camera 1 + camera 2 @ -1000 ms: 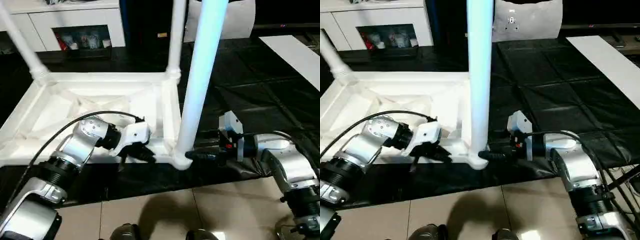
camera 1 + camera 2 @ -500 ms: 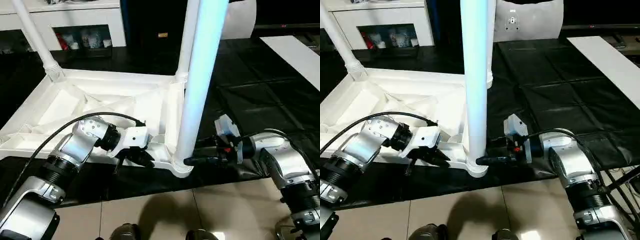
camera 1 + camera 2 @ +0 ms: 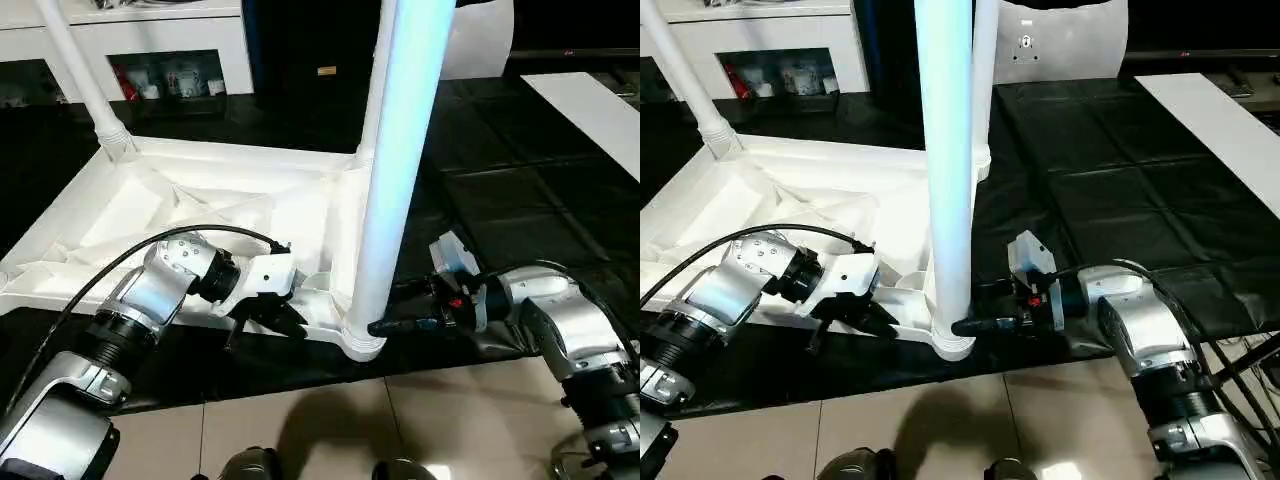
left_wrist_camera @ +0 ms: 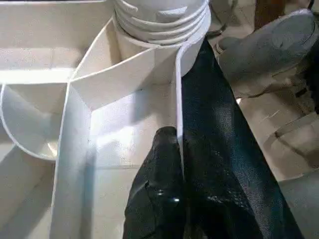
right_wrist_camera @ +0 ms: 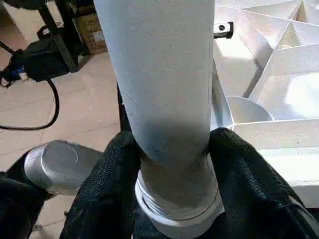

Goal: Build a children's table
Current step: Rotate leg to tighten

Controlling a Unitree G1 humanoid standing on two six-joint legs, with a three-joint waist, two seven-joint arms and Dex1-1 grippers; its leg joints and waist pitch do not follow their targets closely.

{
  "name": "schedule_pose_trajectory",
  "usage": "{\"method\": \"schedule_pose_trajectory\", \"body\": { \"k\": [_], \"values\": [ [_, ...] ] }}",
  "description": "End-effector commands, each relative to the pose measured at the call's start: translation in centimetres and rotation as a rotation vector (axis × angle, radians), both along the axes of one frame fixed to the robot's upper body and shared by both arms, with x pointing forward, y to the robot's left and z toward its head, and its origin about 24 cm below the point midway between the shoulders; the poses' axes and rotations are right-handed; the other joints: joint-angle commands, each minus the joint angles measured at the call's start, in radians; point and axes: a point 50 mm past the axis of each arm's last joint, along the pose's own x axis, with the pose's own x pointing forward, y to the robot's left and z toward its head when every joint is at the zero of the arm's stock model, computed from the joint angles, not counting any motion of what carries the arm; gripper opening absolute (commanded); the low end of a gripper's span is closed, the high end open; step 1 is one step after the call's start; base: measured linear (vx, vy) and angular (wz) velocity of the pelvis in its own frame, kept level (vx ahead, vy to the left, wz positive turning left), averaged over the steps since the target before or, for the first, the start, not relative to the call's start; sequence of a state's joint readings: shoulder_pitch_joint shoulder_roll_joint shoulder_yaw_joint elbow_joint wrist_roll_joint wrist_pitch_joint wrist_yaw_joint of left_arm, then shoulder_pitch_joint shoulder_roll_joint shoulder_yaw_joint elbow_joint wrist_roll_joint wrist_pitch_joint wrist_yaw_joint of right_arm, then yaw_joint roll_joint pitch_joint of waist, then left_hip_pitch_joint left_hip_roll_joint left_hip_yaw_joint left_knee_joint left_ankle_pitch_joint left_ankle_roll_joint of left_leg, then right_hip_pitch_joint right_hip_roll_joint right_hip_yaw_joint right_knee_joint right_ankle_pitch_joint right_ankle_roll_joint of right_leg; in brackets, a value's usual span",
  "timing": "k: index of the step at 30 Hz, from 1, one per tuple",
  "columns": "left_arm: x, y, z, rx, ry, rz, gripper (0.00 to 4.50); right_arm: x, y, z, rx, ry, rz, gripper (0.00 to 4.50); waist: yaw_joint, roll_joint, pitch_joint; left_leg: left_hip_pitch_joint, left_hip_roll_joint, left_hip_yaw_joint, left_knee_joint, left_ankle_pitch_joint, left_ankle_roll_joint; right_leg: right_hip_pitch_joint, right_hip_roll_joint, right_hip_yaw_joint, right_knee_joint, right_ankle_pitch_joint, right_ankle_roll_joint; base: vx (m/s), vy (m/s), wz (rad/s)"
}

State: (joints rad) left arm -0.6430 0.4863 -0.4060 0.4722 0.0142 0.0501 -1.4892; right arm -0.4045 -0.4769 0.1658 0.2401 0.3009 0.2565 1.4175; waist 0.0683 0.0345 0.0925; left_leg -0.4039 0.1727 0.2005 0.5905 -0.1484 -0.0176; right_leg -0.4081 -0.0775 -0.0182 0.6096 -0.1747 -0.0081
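The children's table lies upside down, its white ribbed top (image 3: 120,215) on the black mat. Three legs stand up from corner sockets: the near leg (image 3: 400,150), the far right leg (image 3: 378,70) and the far left leg (image 3: 85,85). My left gripper (image 3: 285,318) is shut on the top's thin front rim (image 4: 178,114), close to the near corner socket (image 4: 159,22). On the other side of that socket, my right gripper (image 3: 385,308) is shut on the near leg (image 5: 159,74) just above its flared end, with a finger (image 5: 112,169) pressed against each side.
The black padded mat (image 3: 500,180) stretches to the right and back. A white cabinet (image 3: 150,40) stands behind, and a white board (image 3: 590,100) lies at the far right. Tiled floor (image 3: 300,420) runs along the mat's near edge.
My right gripper's fingers have closed onto the base of the near leg. The table top has swung a little, its far left corner moving right. The left gripper keeps its hold on the rim.
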Motion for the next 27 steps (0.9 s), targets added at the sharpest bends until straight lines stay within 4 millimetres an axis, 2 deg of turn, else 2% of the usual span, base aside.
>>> {"method": "schedule_pose_trajectory", "body": {
  "k": [1,2,3,4,5,6,9,11,15,16,19,22,27],
  "values": [
    [0.26,-1.49,1.18,-0.057,-0.042,-0.019,0.0,-0.51,1.16,0.26,0.063,0.014,0.039,1.9,-0.006,-0.007,-0.079,0.042,0.056,-0.024,-0.072,-0.318,0.022,0.029,-0.058,0.028,-0.082,-0.318,-0.237,0.0,0.0,0.0],
    [0.2,-1.48,1.17,-0.055,-0.04,-0.025,0.0,-0.54,1.23,0.2,0.057,0.007,0.031,1.9,-0.006,-0.007,-0.078,0.04,0.056,-0.025,-0.074,-0.32,0.02,0.029,-0.058,0.028,-0.082,-0.326,-0.235,0.0,0.0,0.0],
    [0.18,-1.48,1.17,-0.055,-0.04,-0.026,0.0,-0.54,1.24,0.19,0.056,0.006,0.029,1.9,-0.007,-0.001,-0.076,0.041,0.056,-0.025,-0.075,-0.336,0.014,0.027,-0.057,0.027,-0.085,-0.343,-0.229,0.0,0.0,0.0],
    [0.1,-1.43,1.09,-0.048,-0.04,-0.034,0.0,-0.52,1.25,0.1,0.058,0.032,0.018,2.25,-0.007,-0.001,-0.076,0.043,0.055,-0.026,-0.075,-0.345,0.009,0.027,-0.058,0.028,-0.086,-0.354,-0.228,0.0,0.0,0.0],
    [0.09,-1.42,1.07,-0.047,-0.04,-0.035,0.0,-0.5,1.26,0.09,0.058,0.036,0.015,2.25,-0.007,-0.001,-0.076,0.042,0.055,-0.026,-0.076,-0.348,0.007,0.027,-0.058,0.028,-0.086,-0.359,-0.225,0.0,0.0,0.0],
    [0.06,-1.38,0.97,-0.039,-0.042,-0.041,0.0,-0.42,1.27,0.04,0.061,0.053,0.005,2.6,-0.007,-0.001,-0.076,0.043,0.056,-0.027,-0.077,-0.354,0.004,0.027,-0.058,0.028,-0.086,-0.366,-0.223,0.0,0.0,0.0],
    [0.03,-1.39,0.88,-0.032,-0.044,-0.043,0.0,-0.29,1.37,0.07,0.052,0.032,-0.007,2.8,-0.01,-0.001,-0.078,0.043,0.056,-0.028,-0.077,-0.363,-0.004,0.025,-0.06,0.028,-0.086,-0.365,-0.222,0.0,0.0,0.0],
    [0.06,-1.41,0.9,-0.029,-0.045,-0.042,0.0,-0.12,1.54,0.02,0.031,-0.015,-0.022,2.8,-0.011,-0.002,-0.079,0.046,0.057,-0.027,-0.076,-0.365,-0.008,0.023,-0.059,0.029,-0.086,-0.355,-0.223,0.0,0.0,0.0],
    [0.11,-1.38,0.9,-0.024,-0.049,-0.04,0.0,-0.31,1.47,-0.04,0.024,0.013,0.0,2.8,-0.009,-0.004,-0.08,0.042,0.055,-0.025,-0.075,-0.339,0.003,0.028,-0.058,0.029,-0.082,-0.32,-0.23,0.0,0.0,0.0],
    [0.12,-1.35,0.9,-0.022,-0.05,-0.04,0.0,-0.31,1.42,-0.05,0.02,0.016,0.001,2.55,-0.009,-0.003,-0.081,0.042,0.056,-0.026,-0.075,-0.336,0.004,0.028,-0.058,0.029,-0.082,-0.318,-0.23,0.0,0.0,0.0],
    [0.15,-1.17,0.87,-0.017,-0.053,-0.036,0.0,-0.31,1.21,-0.07,0.004,0.014,0.007,2.42,-0.008,-0.006,-0.083,0.042,0.056,-0.025,-0.073,-0.326,0.007,0.029,-0.059,0.029,-0.081,-0.316,-0.231,0.0,0.0,0.0],
    [0.17,-1.05,0.83,-0.013,-0.055,-0.032,0.0,-0.33,0.99,-0.07,-0.007,0.006,0.016,2.18,-0.008,-0.005,-0.083,0.042,0.056,-0.024,-0.073,-0.327,0.007,0.029,-0.059,0.029,-0.082,-0.319,-0.23,0.0,0.0,0.0],
    [0.07,-1.01,0.74,-0.011,-0.052,-0.031,0.0,-0.35,0.8,-0.06,-0.014,0.017,0.021,2.06,-0.006,-0.006,-0.084,0.042,0.055,-0.024,-0.071,-0.317,0.011,0.03,-0.058,0.028,-0.081,-0.318,-0.228,0.0,0.0,0.0]
  ]
}}
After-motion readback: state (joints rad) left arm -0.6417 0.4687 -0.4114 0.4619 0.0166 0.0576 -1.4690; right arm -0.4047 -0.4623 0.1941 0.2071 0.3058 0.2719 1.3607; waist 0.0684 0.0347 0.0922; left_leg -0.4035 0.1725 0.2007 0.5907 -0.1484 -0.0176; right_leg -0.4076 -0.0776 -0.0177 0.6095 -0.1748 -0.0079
